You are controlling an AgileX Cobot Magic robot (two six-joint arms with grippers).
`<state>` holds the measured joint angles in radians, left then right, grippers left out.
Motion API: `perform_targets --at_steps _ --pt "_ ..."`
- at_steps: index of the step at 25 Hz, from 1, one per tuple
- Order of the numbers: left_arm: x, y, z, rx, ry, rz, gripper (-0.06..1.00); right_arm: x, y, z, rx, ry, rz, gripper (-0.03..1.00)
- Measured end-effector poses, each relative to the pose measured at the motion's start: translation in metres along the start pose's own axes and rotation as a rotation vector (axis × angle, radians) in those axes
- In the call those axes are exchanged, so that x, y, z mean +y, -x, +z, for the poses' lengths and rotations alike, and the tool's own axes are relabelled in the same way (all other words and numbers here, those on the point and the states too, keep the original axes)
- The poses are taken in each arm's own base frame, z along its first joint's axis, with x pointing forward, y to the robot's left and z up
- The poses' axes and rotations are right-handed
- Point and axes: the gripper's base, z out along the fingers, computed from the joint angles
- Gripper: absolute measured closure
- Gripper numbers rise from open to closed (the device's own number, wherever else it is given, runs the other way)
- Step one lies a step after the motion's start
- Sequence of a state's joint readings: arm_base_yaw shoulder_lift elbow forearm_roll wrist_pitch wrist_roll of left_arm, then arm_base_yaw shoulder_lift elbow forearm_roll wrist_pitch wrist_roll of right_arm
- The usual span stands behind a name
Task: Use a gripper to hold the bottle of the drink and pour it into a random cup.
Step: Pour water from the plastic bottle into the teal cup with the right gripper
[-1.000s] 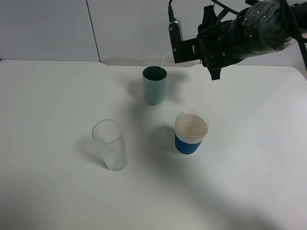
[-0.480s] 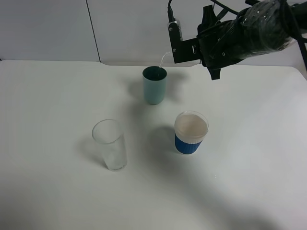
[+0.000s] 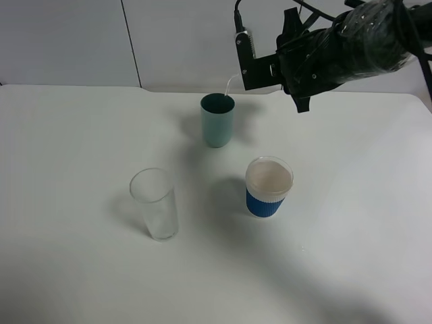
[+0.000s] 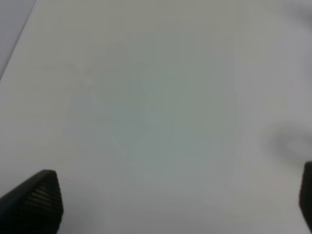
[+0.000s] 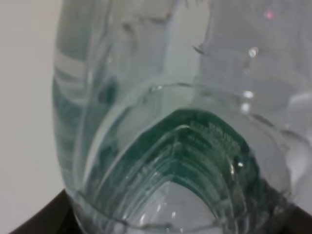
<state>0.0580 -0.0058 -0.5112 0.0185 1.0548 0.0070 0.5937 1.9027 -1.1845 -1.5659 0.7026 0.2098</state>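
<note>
Right gripper [image 3: 248, 61], black, is clamped around a clear plastic bottle [image 5: 170, 146] with a dark green label. The bottle is tipped over in the air. A thin stream [image 3: 231, 83] falls from it into the upright teal cup [image 3: 217, 121] just below.

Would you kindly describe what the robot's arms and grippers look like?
The right arm is bulky and black, wrapped in glossy film, with black cables and a small green light. The right gripper is black with a pale part. The left gripper has black ribbed fingertips.
</note>
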Motion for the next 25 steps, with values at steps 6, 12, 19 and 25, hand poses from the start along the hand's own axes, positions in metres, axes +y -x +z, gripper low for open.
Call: perform_targets --at_steps 6,12,19,25 --pt "0.0000 0.0000 0.0000 0.000 0.000 0.000 -0.04 0.0001 0.0007 -0.0005 -0.002 0.000 -0.004 0.44" --pt "0.0000 0.0000 0.0000 0.000 0.000 0.000 -0.04 0.0001 0.0007 -0.0005 -0.002 0.000 -0.005 0.44" --pt "0.0000 0.0000 0.0000 0.000 0.000 0.000 -0.04 0.0001 0.0007 -0.0005 -0.002 0.000 -0.028 0.44" --pt "0.0000 0.0000 0.0000 0.000 0.000 0.000 -0.04 0.0001 0.0007 -0.0005 -0.002 0.000 -0.049 0.44"
